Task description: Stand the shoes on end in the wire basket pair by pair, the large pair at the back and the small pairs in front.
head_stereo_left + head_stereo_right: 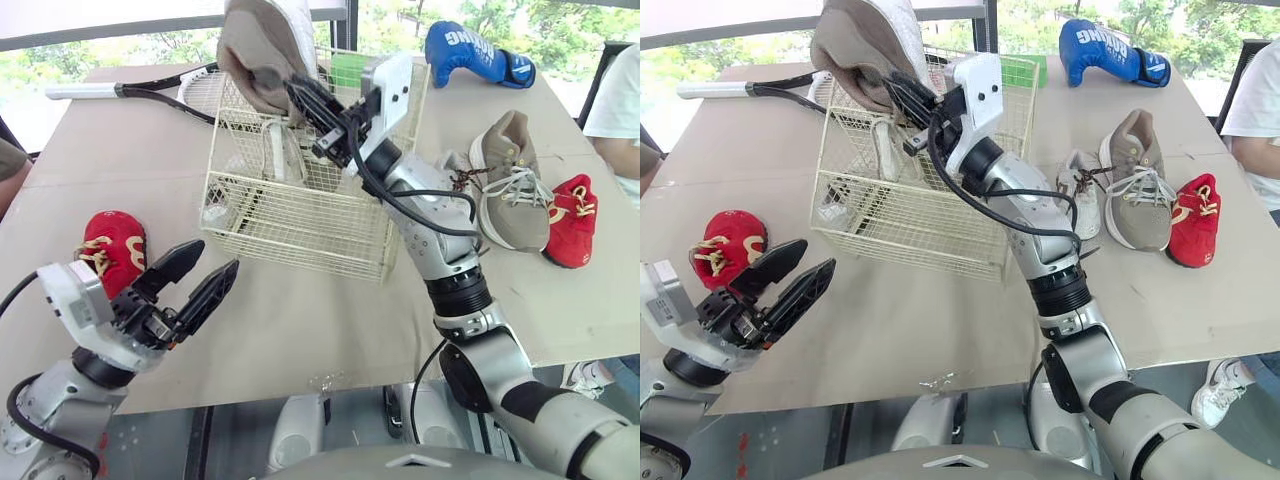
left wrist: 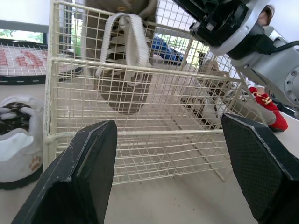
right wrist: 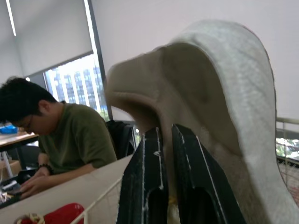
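Shut fingers of the right end effector [image 1: 298, 92] press against the large tan shoe [image 1: 262, 45], upright in the wire basket [image 1: 300, 225] at top centre of the frame, its white lace [image 2: 133, 46] dangling inside the mesh. At lower left the left end effector [image 1: 216, 254] hovers with fingers spread wide, just beside a small red shoe [image 1: 110, 250] on the desk [image 1: 300, 320]. To the right lie the other tan shoe [image 1: 510, 180] and another red shoe [image 1: 570, 220].
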Available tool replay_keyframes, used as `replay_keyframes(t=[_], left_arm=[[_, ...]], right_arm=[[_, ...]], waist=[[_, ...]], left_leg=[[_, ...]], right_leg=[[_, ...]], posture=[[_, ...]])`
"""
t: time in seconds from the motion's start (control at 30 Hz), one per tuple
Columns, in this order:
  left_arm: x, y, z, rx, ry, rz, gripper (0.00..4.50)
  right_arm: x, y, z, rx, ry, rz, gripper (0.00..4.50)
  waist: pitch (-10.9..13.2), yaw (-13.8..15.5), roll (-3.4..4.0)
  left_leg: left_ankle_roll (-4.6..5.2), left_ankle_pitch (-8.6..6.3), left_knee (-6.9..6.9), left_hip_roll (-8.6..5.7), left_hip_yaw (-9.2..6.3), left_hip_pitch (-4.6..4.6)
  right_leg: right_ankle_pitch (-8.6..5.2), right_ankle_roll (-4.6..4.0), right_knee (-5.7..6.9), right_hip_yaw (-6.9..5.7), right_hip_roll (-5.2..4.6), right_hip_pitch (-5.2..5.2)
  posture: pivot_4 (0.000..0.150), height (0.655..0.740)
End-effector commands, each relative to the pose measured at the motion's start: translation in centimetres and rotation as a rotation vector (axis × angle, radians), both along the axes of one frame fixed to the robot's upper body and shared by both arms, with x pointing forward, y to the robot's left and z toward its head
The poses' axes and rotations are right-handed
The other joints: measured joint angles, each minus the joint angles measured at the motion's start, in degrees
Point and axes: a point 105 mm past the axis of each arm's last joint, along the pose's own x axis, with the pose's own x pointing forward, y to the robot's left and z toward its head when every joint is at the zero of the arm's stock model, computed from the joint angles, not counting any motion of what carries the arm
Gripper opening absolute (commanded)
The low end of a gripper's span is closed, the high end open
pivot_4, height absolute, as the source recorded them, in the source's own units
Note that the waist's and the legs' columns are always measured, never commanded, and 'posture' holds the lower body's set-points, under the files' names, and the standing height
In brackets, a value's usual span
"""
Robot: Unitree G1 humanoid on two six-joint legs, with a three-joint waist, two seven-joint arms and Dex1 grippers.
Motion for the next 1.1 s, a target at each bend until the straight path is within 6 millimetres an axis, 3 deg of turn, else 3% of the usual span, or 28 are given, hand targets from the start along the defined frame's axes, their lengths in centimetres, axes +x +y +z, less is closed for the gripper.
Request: replay_keyframes(t=[0.03, 0.23, 0.3, 0.33, 0.37, 0.4, 0.43, 0.57, 0.77, 0.8, 0.9, 0.93, 1.0, 1.1], left_arm=[[-0.2, -0.2, 0.7, 0.008, -0.030, -0.013, 3.82], [0.1, -0.3, 0.7, 0.009, -0.029, -0.034, 3.82], [0.2, -0.5, 0.7, 0.015, -0.027, -0.055, 3.82], [0.2, -0.7, 0.7, 0.015, -0.025, -0.068, 3.82], [0.2, -1.0, 0.8, 0.018, -0.025, -0.087, 3.82], [0.3, -1.3, 0.9, 0.019, -0.026, -0.109, 3.82], [0.3, -1.7, 1.1, 0.018, -0.029, -0.132, 3.82], [0.5, -3.1, 1.7, 0.025, -0.031, -0.228, 3.82], [0.8, -6.4, 2.5, 0.054, -0.007, -0.406, 3.82], [0.9, -7.0, 2.7, 0.052, -0.003, -0.433, 3.82], [1.0, -8.7, 2.8, 0.071, 0.034, -0.544, 3.82], [1.1, -9.0, 3.0, 0.069, 0.039, -0.572, 4.07], [1.3, -9.4, 3.5, 0.078, 0.022, -0.591, 4.46], [2.0, -10.5, 4.8, 0.132, -0.050, -0.615, 4.46]], right_arm=[[0.5, 0.1, -0.6, 0.055, 0.099, 0.008, 0.06], [0.5, -0.6, 0.0, 0.013, 0.039, -0.004, 0.06], [-0.2, -1.1, 0.6, -0.009, -0.032, 0.022, 0.94], [-0.5, -1.6, 0.9, -0.032, -0.059, 0.023, 1.00], [-0.6, -2.2, 1.1, -0.058, -0.089, 0.014, 1.79], [-0.7, -3.0, 1.5, -0.071, -0.104, 0.005, 2.29], [-0.8, -4.0, 1.9, -0.092, -0.115, -0.003, 2.54], [-1.4, -8.0, 2.6, -0.201, -0.130, -0.039, 4.36], [-1.4, -17.3, 2.7, -0.393, -0.058, -0.312, 4.49], [-1.6, -18.5, 2.1, -0.445, -0.020, -0.331, 4.49], [-0.9, -24.6, -0.2, -0.643, 0.173, -0.570, 4.49], [-0.6, -26.2, -0.7, -0.678, 0.230, -0.635, 4.50], [-0.1, -28.4, -1.8, -0.718, 0.335, -0.699, 4.50], [1.5, -32.1, -5.0, -0.749, 0.557, -0.777, 4.50]], waist=[[0.0, 0.0, -0.01], [-0.1, 0.2, -0.09], [-0.1, 0.2, -0.08], [-0.1, 0.2, -0.07], [-0.1, 0.2, -0.08], [-0.1, 0.2, -0.08], [-0.1, 0.3, -0.09], [0.0, 0.6, 0.03], [0.1, 0.6, 0.10], [0.1, 0.8, 0.10], [0.1, 1.5, 0.13], [0.1, 1.3, 0.13], [0.1, 1.0, 0.13], [0.2, 0.7, 0.04]], left_leg=[[0.00, 0.00, 0.00, 0.00, -0.01, 0.00], [0.00, 0.00, 0.06, -0.01, -0.03, -0.02], [0.00, 0.00, 0.07, -0.02, -0.02, -0.02], [0.00, 0.00, 0.07, -0.02, -0.02, -0.03], [0.00, 0.00, 0.07, -0.02, -0.02, -0.05], [0.00, 0.00, 0.07, -0.02, -0.03, -0.06], [0.00, 0.00, 0.07, -0.03, -0.03, -0.08], [0.00, 0.00, 0.15, -0.06, -0.10, -0.17], [0.03, -0.02, 0.13, -0.05, -0.04, -0.18], [0.03, -0.01, 0.14, -0.06, -0.09, -0.22], [0.04, -0.02, 0.21, -0.09, -0.08, -0.25], [0.05, -0.02, 0.22, -0.09, -0.01, -0.23], [0.07, -0.03, 0.22, -0.05, 0.14, -0.15], [0.07, -0.03, 0.29, -0.02, 0.16, -0.14]], right_leg=[[0.00, 0.00, 0.00, 0.00, 0.01, 0.00], [0.00, 0.00, 0.00, -0.01, 0.00, 0.04], [0.00, 0.00, 0.00, -0.01, 0.00, 0.04], [0.00, 0.00, -0.01, -0.01, 0.00, 0.03], [0.00, 0.00, -0.01, -0.02, 0.00, 0.02], [0.00, 0.01, -0.01, -0.02, 0.00, 0.02], [0.00, 0.00, -0.01, -0.02, 0.00, 0.01], [0.00, 0.01, -0.04, -0.07, -0.04, 0.01], [0.00, 0.02, -0.09, -0.03, -0.03, 0.01], [0.00, 0.03, -0.08, -0.06, -0.03, 0.01], [0.00, 0.04, -0.10, -0.05, -0.04, 0.02], [0.00, 0.04, -0.09, 0.00, -0.04, 0.02], [0.00, 0.05, -0.07, 0.11, 0.00, 0.02], [0.00, 0.05, -0.06, 0.13, 0.03, 0.05]], posture=[[0.150, 0.7400], [0.150, 0.7400], [0.150, 0.7400], [0.150, 0.7400], [0.150, 0.7400], [0.150, 0.7400], [0.150, 0.7400], [0.150, 0.7400], [0.150, 0.7400], [0.150, 0.7400], [0.150, 0.7400], [0.150, 0.7400], [0.150, 0.7400], [0.150, 0.7400]])
